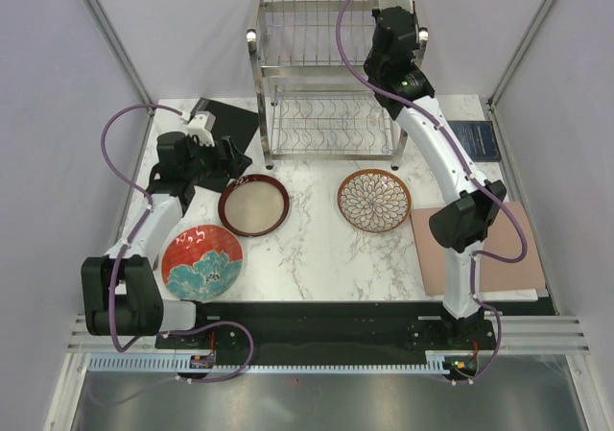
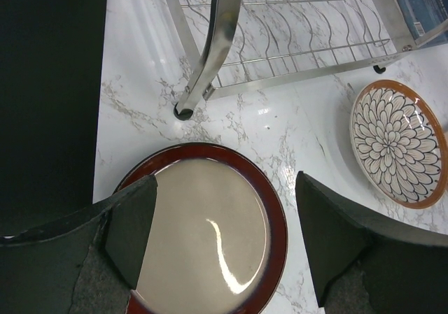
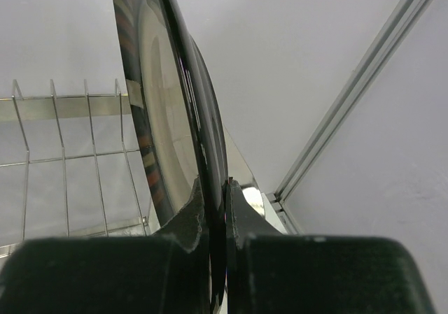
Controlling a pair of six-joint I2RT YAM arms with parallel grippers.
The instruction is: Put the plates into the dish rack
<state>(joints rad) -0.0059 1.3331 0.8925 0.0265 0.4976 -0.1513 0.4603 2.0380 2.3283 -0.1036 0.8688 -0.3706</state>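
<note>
By the wire dish rack [image 1: 321, 114], right tool [image 3: 215, 191] pinches checked-rim plate [image 3: 164, 111]; left tool [image 2: 224, 188] gapes over glossy red-rimmed plate [image 2: 206, 240].

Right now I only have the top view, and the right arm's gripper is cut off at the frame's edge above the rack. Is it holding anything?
Observer: Yes. The right wrist view shows the right gripper shut on the edge of the checked-rim plate, which is held on edge.
Operator: Is it seated yet?
Observer: Cannot tell. The dish rack wires show beside the plate, but the plate's lower edge is hidden behind the gripper.
Operator: And the other arm?
Observer: The left gripper is open, jaws spread over the dark-red-rimmed plate lying flat.
</note>
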